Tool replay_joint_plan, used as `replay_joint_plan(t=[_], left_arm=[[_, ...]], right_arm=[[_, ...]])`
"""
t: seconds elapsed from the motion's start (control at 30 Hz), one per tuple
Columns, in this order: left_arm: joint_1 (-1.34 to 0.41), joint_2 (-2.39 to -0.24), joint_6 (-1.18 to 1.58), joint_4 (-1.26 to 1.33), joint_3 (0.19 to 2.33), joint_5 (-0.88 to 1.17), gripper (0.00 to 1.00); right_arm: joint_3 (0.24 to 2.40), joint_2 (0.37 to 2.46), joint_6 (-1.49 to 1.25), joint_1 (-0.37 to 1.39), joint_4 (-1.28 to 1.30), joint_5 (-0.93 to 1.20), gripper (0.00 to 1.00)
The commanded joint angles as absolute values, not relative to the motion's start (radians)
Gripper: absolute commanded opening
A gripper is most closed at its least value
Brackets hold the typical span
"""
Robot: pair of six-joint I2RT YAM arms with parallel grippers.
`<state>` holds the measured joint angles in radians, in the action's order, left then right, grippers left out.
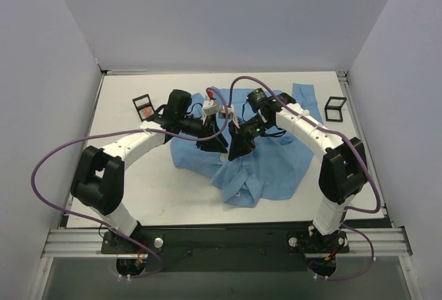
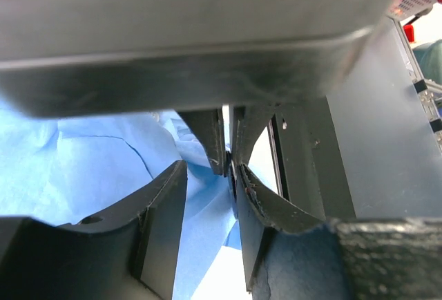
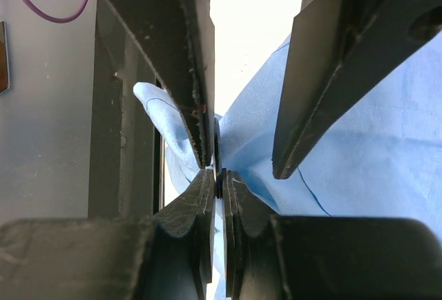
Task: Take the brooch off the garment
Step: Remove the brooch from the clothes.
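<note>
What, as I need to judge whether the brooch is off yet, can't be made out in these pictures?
- Brooch, top view: a small pale disc at the tips of the left gripper and right gripper meeting over the garment.
- Right wrist view: dark sliver between the right gripper's shut jaws, blurred; the brooch edge-on, its face not visible.
- Left wrist view: a blurred grey body fills the upper half; no brooch identifiable.

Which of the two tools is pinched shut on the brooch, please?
The right tool: its fingers press together on the thin brooch, while the left tool has fingers apart around it.
</note>
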<state>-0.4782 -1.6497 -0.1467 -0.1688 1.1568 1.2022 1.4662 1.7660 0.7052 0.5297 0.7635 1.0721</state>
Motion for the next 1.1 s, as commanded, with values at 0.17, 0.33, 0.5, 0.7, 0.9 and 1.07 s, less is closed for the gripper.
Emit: replay_joint_plan(t=[0.17,0.33,0.5,0.7,0.9,1.07], left_arm=[[-0.502,-1.657,-0.285,-0.307,1.224,1.198,0.4],[-0.511,-1.654,-0.293,-0.316,1.224,1.169,0.34],[-0.522,-1.655,-0.288,-0.31,1.223,1.151,0.29],[-0.531,-1.657,-0.305,-0.327,1.23,1.126,0.07],[-0.532,-1.658,-0.31,-0.336,1.238,1.12,0.0],[-0.531,-1.657,-0.316,-0.347,1.238,1.114,0.39]], right_arm=[[1.491,1.753,0.712,0.522,0.776,1.098,0.0],[1.491,1.752,0.707,0.518,0.772,1.098,0.0],[1.493,1.753,0.7,0.518,0.767,1.095,0.0],[1.49,1.747,0.689,0.52,0.755,1.095,0.0],[1.485,1.735,0.677,0.509,0.739,1.097,0.0],[1.465,1.72,0.67,0.5,0.721,1.106,0.0]])
